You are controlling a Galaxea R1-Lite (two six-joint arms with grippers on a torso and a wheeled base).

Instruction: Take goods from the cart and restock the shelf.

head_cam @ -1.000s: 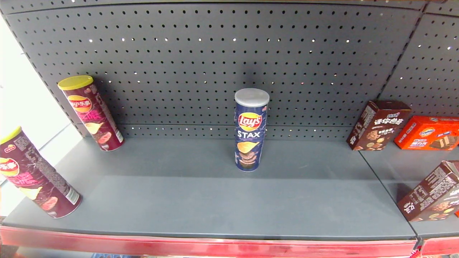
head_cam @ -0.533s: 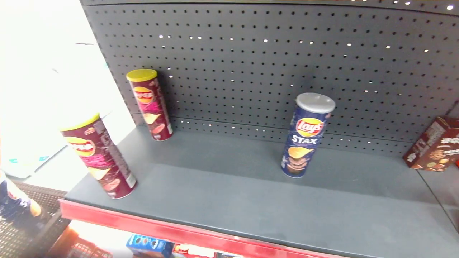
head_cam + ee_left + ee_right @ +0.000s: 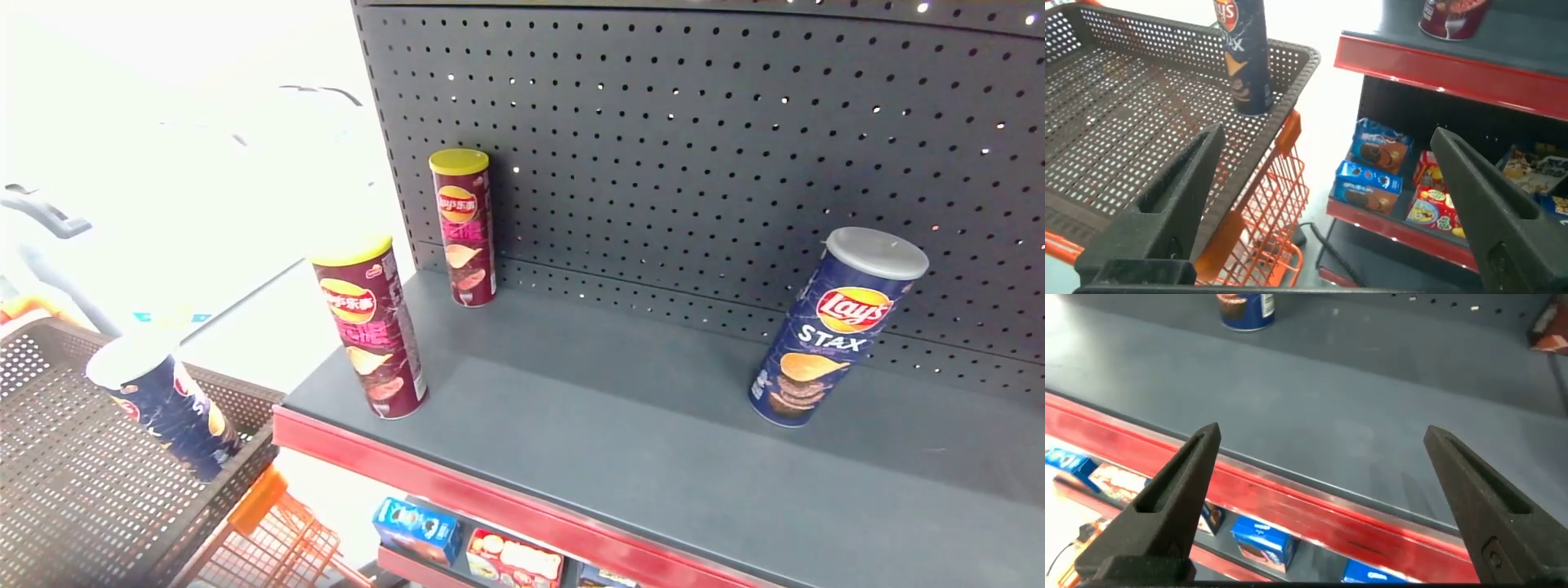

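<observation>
A dark blue chip can with a pale lid (image 3: pixel 163 404) stands in the dark perforated cart basket (image 3: pixel 65 490) at the left; it shows again as the blue can (image 3: pixel 1246 57) in the basket (image 3: pixel 1127 106). On the grey shelf (image 3: pixel 620 433) stand another blue can (image 3: pixel 833 327) at the right and two maroon cans with yellow lids, one near the front edge (image 3: pixel 367 327) and one at the back (image 3: pixel 464 229). My left gripper (image 3: pixel 1327 216) hangs open beside the cart, holding nothing. My right gripper (image 3: pixel 1331 510) is open in front of the shelf's red edge (image 3: pixel 1290 490), with the blue can's base (image 3: pixel 1246 310) beyond it.
A perforated dark back panel (image 3: pixel 694 139) closes the shelf behind. Under the shelf's red lip (image 3: pixel 490 498) a lower shelf holds blue and red snack boxes (image 3: pixel 1376 167). The cart has an orange wire frame (image 3: pixel 1266 220). A brown box corner (image 3: pixel 1550 331) sits far along the shelf.
The head camera has swung left: the shelf cans have shifted right in the picture, the brown boxes have left it, and the cart with its blue can has come into sight.
</observation>
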